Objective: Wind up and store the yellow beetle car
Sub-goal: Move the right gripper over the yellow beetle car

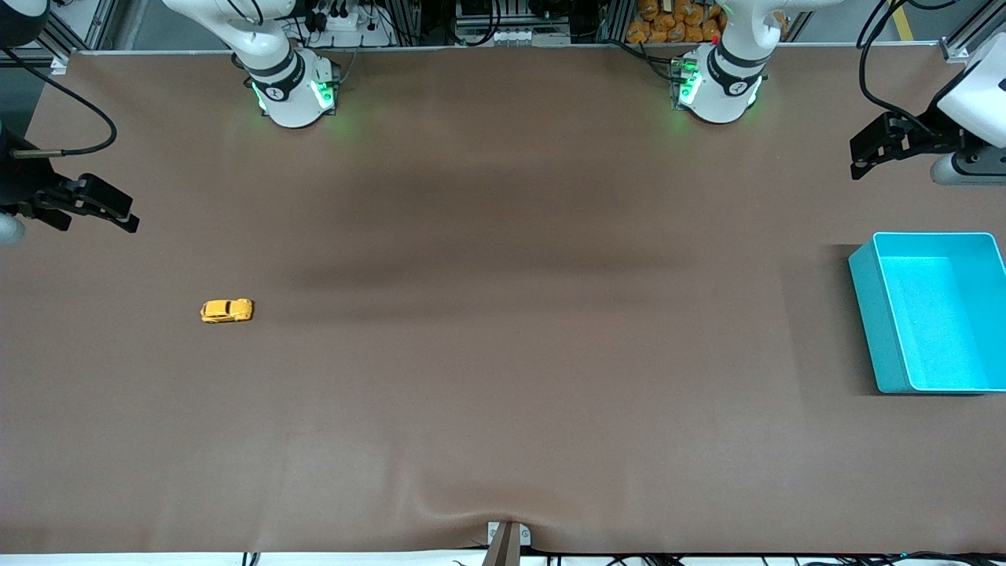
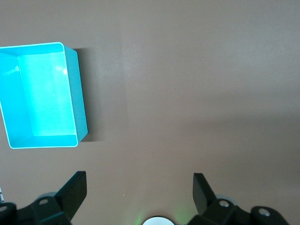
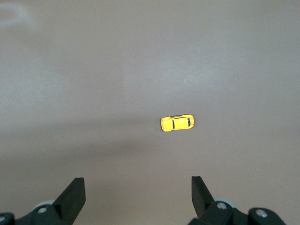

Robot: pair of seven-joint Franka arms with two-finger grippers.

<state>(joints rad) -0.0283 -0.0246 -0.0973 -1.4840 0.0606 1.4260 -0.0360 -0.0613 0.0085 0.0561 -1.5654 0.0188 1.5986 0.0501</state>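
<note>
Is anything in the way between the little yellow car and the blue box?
Nothing visible. Only bare brown table lies between the yellow beetle car, at the right arm's end, and the turquoise bin, at the left arm's end.

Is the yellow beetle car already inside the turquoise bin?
No, the yellow beetle car sits on the bare table near the right arm's end, while the turquoise bin holds nothing.

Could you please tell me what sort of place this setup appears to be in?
Probably a robotics lab workbench: two white arm bases bolted along a brown covered table, aluminium framing and cables at its edge, one tiny yellow toy car and a turquoise plastic bin.
</note>
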